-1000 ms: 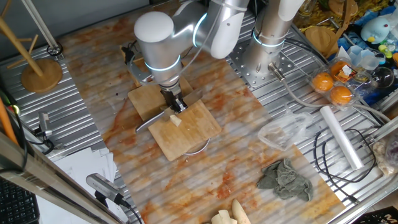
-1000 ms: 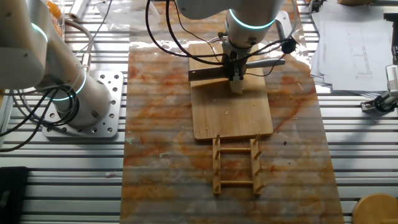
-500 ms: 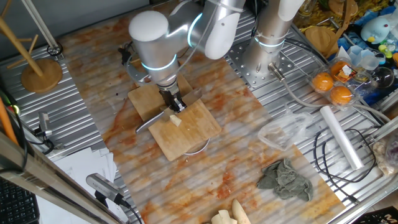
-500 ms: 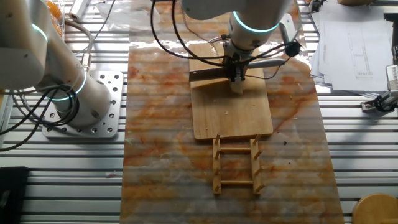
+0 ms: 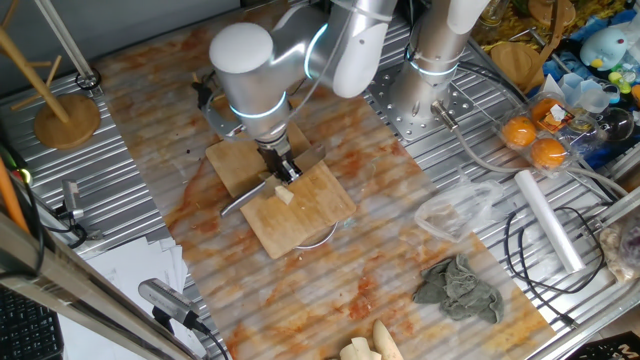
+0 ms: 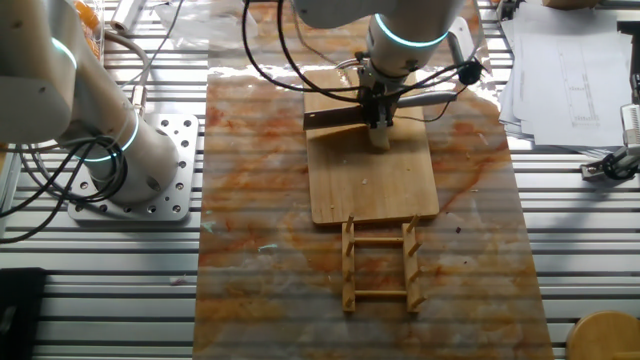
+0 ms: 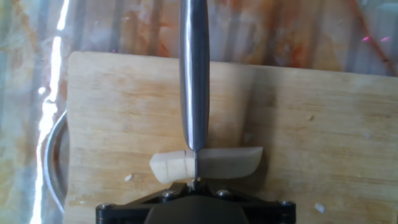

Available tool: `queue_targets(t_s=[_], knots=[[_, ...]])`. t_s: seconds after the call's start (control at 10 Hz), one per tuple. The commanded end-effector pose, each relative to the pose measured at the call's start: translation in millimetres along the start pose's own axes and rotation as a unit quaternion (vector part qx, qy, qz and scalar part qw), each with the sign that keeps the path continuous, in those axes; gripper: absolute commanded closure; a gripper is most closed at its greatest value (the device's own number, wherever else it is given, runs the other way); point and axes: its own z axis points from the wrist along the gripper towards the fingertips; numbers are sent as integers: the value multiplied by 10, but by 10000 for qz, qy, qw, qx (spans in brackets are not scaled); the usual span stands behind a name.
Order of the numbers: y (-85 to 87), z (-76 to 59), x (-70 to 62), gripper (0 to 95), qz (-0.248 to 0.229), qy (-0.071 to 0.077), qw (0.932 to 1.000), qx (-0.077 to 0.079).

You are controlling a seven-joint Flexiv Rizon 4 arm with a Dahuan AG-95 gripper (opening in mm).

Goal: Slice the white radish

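Note:
The white radish [image 7: 208, 164] is a short cream-white stick lying across a wooden cutting board [image 7: 118, 112]. It also shows in one fixed view [image 5: 284, 195] and in the other fixed view [image 6: 381, 139]. My gripper [image 5: 285, 168] is shut on a knife [image 7: 194, 74] directly above the radish. The blade stands edge-down in the radish, about a third of the way in from its left end in the hand view. In the other fixed view the gripper [image 6: 380, 112] holds the knife [image 6: 330, 120] level across the board [image 6: 372, 185]. The gripper's fingers are mostly hidden at the bottom of the hand view.
A wooden rack [image 6: 380, 265] lies beside the board's end. A metal plate rim [image 5: 316, 240] shows under the board. Cream-yellow lumpy pieces [image 5: 368, 345], a grey cloth [image 5: 458, 288], oranges [image 5: 535, 140] and a second arm's base [image 6: 125, 165] stand around the mat.
The arm has shifted only slightly over the board. The knife stays in the gripper, on the radish at the same spot.

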Motion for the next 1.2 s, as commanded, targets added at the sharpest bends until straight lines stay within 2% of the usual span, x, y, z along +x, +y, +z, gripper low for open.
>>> queue_targets(t_s=[0.1, 0.3, 0.5, 0.6, 0.8, 0.9, 1.0, 1.1, 1.2], knots=[[-26, 437, 2, 950, -36, 7, 10000, 81], [-58, 587, -22, 950, -85, -51, 9999, 22], [-52, 583, -12, 950, -104, -37, 9999, -123], [-28, 475, 14, 950, -86, -11, 9998, -176], [4, 353, 32, 950, -131, -10, 9999, -48], [12, 300, 46, 950, -195, -31, 9997, 151], [-6, 236, 66, 950, -291, 8, 9991, 302], [-35, 178, 84, 950, -337, 11, 9990, 303], [-108, 77, 103, 950, -386, -49, 9992, 131]])
